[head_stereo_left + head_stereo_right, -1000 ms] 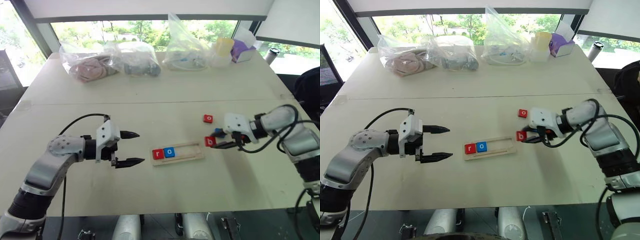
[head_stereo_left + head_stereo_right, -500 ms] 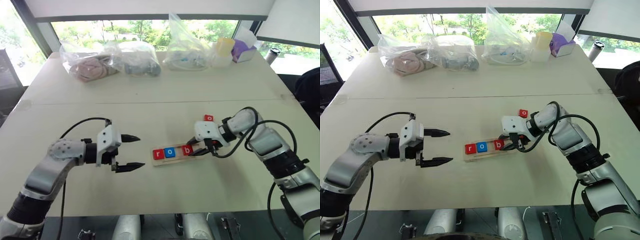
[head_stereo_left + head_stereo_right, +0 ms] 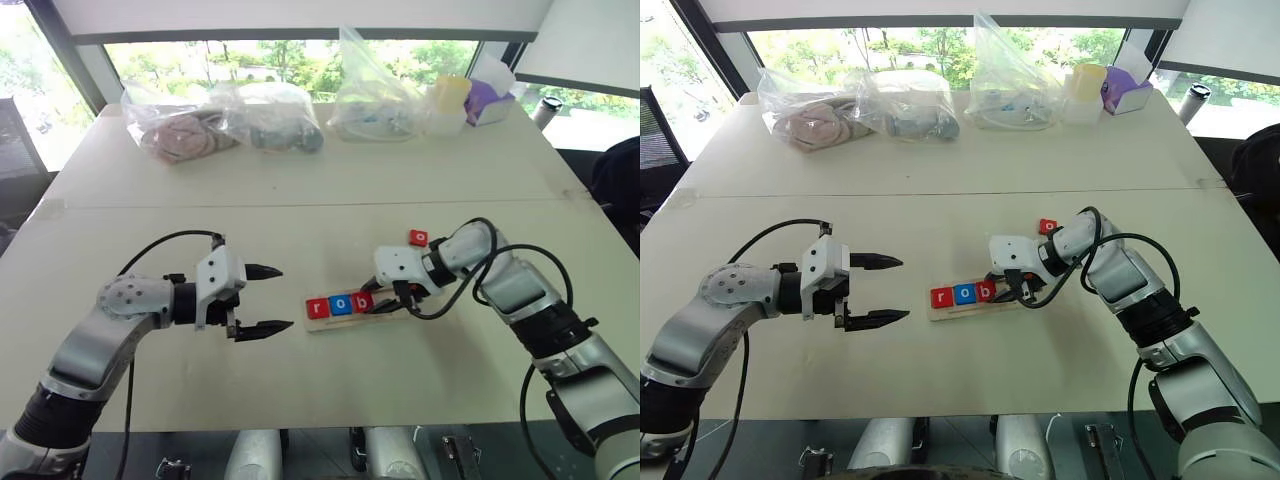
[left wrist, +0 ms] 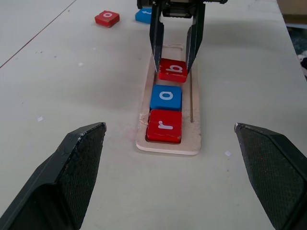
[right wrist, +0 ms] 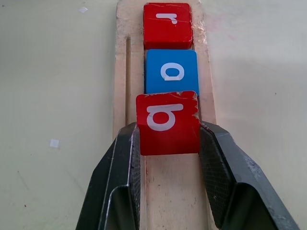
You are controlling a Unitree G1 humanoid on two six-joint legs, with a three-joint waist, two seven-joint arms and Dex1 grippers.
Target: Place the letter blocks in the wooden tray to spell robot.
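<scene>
Where it neared before, right hand [image 5: 168, 139] seats red b tile [image 5: 168, 122], wooden tray [image 5: 122, 86]

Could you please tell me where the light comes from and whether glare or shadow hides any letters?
Left eye view: daylight comes through the windows behind the table; right wrist view: the b block in the right pincer reads plainly, without glare; left wrist view: r block and o block are evenly lit and legible.

r gripper [image 5: 169, 139] clamps red b tile [image 5: 168, 122] over wooden tray [image 5: 122, 86], touching blue o [image 5: 171, 71], red r [image 5: 167, 25] beyond
</scene>
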